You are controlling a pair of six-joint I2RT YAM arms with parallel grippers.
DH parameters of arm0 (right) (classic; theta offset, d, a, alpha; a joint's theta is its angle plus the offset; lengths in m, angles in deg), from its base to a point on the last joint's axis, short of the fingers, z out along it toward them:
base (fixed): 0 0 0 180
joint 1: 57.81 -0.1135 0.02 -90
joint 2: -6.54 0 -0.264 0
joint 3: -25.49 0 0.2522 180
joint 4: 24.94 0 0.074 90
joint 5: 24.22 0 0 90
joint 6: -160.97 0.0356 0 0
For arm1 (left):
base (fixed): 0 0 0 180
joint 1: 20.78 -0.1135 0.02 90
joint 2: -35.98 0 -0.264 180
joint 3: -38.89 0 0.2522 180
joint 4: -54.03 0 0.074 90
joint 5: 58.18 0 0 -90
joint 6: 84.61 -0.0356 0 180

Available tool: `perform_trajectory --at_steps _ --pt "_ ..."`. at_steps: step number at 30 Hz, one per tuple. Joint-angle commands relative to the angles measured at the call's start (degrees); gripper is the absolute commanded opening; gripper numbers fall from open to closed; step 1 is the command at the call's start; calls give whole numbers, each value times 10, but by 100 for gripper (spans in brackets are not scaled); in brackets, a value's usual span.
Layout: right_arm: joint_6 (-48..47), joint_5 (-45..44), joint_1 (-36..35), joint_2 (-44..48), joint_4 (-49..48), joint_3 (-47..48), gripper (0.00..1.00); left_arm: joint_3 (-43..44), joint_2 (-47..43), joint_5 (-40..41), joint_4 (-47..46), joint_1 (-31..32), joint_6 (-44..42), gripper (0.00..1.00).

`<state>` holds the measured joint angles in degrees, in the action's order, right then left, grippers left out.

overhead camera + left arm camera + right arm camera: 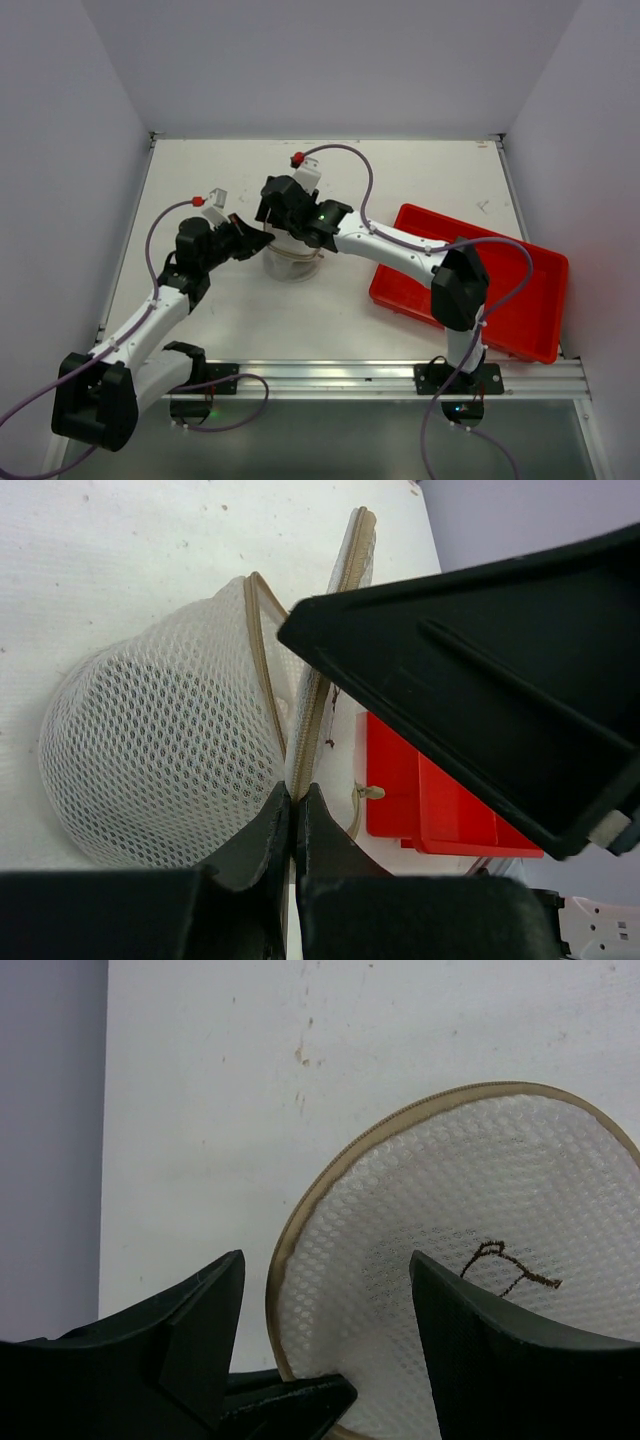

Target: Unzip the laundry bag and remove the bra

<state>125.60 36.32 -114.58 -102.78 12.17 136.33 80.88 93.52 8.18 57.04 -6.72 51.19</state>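
The bag sits mid-table, left of the red tray, with its 2 halves parted along the tan zip rim: 1 domed half lies on the table and the other half stands up on edge. The left gripper is closed tight, its tips apparently pinching the rim where the 2 halves meet, at the bag's left edge. The right gripper hangs just above with its jaws wide and nothing in them, 1 finger on each side of the raised half's rim. The opening faces up toward the right gripper, which is closing on the raised half's rim to hold it. I cannot make out the bra through the mesh
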Motion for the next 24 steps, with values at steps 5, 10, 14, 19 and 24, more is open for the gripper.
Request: perform_trajectory --at_steps 5,10,14,19,24 --pt "-4 -67 -7 -13 24 32 48 -3 -18 13 -29 4 -12 0" --pt "-72 -32 -10 15 -38 -3 21 -1 -12 2 -26 4 -16 4" --pt "-211 7 -9 23 -54 -2 8 5 -18 -15 -6 4 -26 40" --pt "-330 69 8 24 -69 -7 0 11 -43 -8 25 3 -34 62" --pt "-429 96 11 52 -87 -33 0 17 -52 19 78 -1 -44 63"
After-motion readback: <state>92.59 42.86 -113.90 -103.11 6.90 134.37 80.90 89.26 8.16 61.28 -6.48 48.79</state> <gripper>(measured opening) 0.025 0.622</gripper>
